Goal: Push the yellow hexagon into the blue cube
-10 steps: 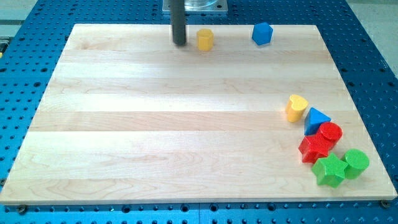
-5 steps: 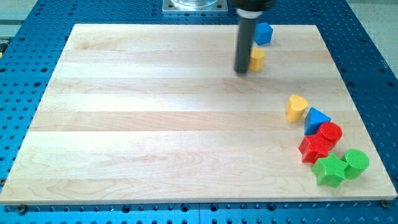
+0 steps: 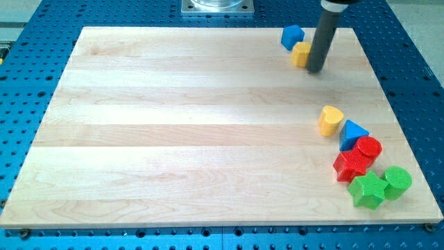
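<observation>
The yellow hexagon (image 3: pixel 301 53) has shifted right and far, now touching the blue cube (image 3: pixel 292 36); my tip (image 3: pixel 316 69) sits right of it. No jaws fitted. Task essentially complete.

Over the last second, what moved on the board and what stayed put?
My tip swept from the view's top centre rightward and now sits just right of the yellow hexagon. The hexagon went right, dipped down, then came up against the blue cube, which barely shifted. The cluster at the view's lower right did not move.
</observation>
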Available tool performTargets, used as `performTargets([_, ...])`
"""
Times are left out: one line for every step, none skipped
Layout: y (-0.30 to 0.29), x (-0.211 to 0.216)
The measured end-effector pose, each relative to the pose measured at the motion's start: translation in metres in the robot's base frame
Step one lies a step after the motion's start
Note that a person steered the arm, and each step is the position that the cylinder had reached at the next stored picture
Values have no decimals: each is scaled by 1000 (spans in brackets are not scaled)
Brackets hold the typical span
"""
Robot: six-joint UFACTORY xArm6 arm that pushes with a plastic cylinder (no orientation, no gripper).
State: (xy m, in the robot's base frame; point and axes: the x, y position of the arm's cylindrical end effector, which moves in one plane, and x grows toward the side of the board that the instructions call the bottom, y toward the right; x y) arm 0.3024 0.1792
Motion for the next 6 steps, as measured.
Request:
performTargets([-33, -13])
performTargets([0, 34])
performTargets([48, 13])
performTargets([84, -63])
performTargets([74, -110])
performTargets([67, -111])
